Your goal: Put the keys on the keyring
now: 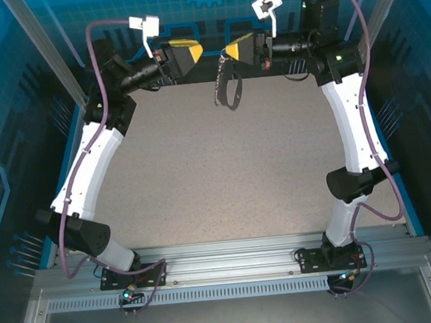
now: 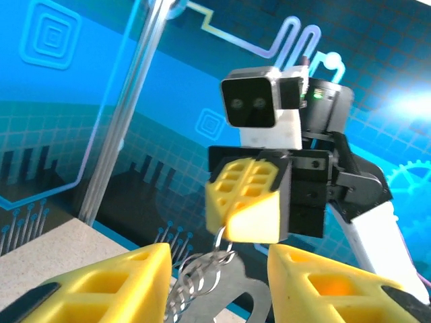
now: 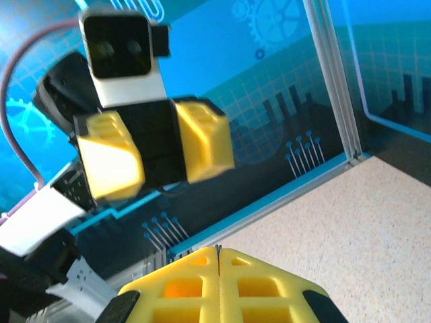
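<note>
The keyring [image 1: 231,89], a dark oval loop with a silvery beaded chain [image 2: 190,284], hangs above the far edge of the table. My right gripper [image 1: 229,52] is shut on a thin silvery wire loop at its top, and a sliver of metal shows between the closed tips [image 3: 219,251]. Facing it from the left is my left gripper [image 1: 195,52], a short gap away with its fingers apart and nothing between them. In the left wrist view the grey keyring [image 2: 232,296] dangles just beyond those open fingers [image 2: 135,276]. The keys are out of view.
The speckled table [image 1: 224,176] spreads below both raised arms. A blue printed back wall [image 1: 209,3] stands close behind the grippers, with metal frame posts [image 1: 43,48] at the far corners. Both arm bases sit on the rail [image 1: 232,266] at the near edge.
</note>
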Controlling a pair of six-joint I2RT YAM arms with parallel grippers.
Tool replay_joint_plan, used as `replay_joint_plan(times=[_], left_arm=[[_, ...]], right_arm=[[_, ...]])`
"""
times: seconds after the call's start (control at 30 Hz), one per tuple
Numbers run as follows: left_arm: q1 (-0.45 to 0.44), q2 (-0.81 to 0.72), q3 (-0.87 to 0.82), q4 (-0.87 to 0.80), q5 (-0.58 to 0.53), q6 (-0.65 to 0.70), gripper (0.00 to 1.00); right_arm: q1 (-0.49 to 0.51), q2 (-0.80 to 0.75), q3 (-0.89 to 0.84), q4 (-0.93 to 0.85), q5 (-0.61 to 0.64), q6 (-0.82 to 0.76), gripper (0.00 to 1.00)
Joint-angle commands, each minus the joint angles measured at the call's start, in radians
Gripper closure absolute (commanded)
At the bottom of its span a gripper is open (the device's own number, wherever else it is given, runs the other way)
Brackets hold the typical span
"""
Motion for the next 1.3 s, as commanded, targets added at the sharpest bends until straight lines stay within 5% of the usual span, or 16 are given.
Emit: replay_joint_plan(times=[0.0,0.57,1.27], left_arm=[[0.001,0.031,0.057,-0.14,0.1,0.074,0.65],[-0.063,0.076,0.097,-0.359,0.179,0.246,0.72],[-0.057,0.074,0.061,-0.361,0.11,0.301,0.64]], right_arm=[[-0.013,0.017,0.026,-0.142,-0.041,-0.1,1.0],[0.04,-0.042,-0.079,-0.173,0.036,-0.161,1.0],[0.04,-0.07,-0.134,-0.097,-0.006,-0.13,1.0]])
